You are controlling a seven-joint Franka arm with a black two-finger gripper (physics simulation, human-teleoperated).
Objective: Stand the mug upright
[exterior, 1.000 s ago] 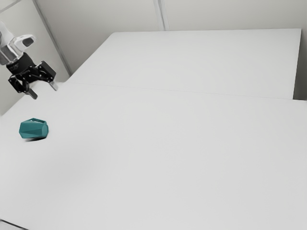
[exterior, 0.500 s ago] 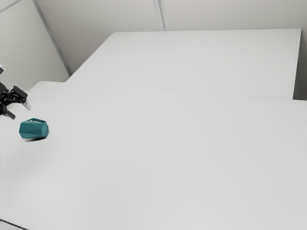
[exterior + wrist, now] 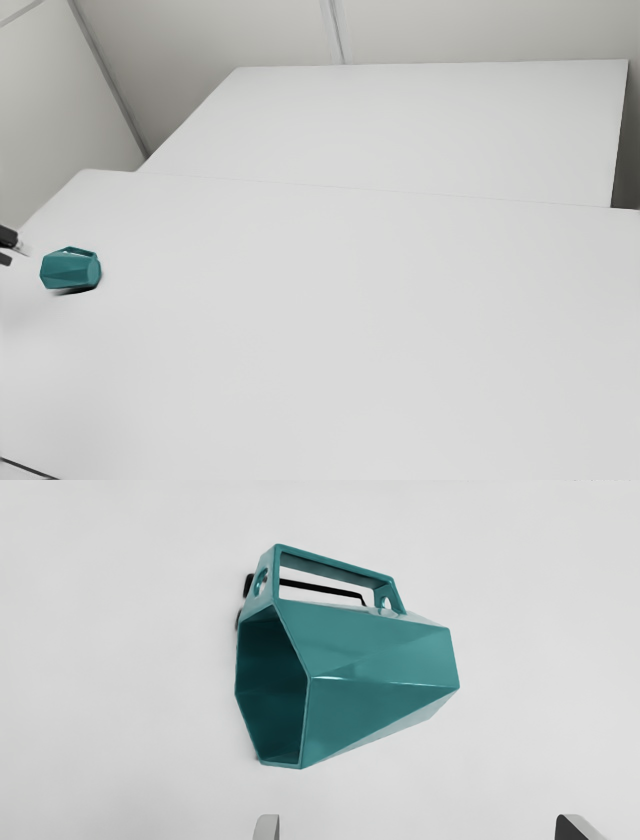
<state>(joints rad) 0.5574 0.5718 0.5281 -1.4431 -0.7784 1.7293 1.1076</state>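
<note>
Lying on its side: one mug (image 3: 360, 670), teal, on the white table (image 3: 350, 330), its open mouth (image 3: 272, 690) toward my hand and its narrower base away from it.

Hand (image 3: 15, 254): one, black, open and holding nothing, near the mug's mouth end. Fingers (image 3: 267, 829): two, well apart, with none of the mug between them.

Step, as I judged it: lining up for a grip. Doing it well called for one finger on each side of the mug, square to a matched pair of walls, with the handle (image 3: 335, 562) outside the squeeze. A slow close would have spared the mug a roll. After that, a modest lift, a turn bringing the mouth uppermost, and a gentle lowering until the base sat flat before release. Risk noted: a tapered body could have slid or twisted under uneven pressure.

Material: smooth, glossy, probably hard ceramic or plastic. Form: many-sided, with flat slanting facets, crisp ridges and a thin angular rim. Handle: a squared loop along the mug's flank, pierced by a round hole at each end. Table: plain, matt-looking, with a dark shadow under the mug.
</note>
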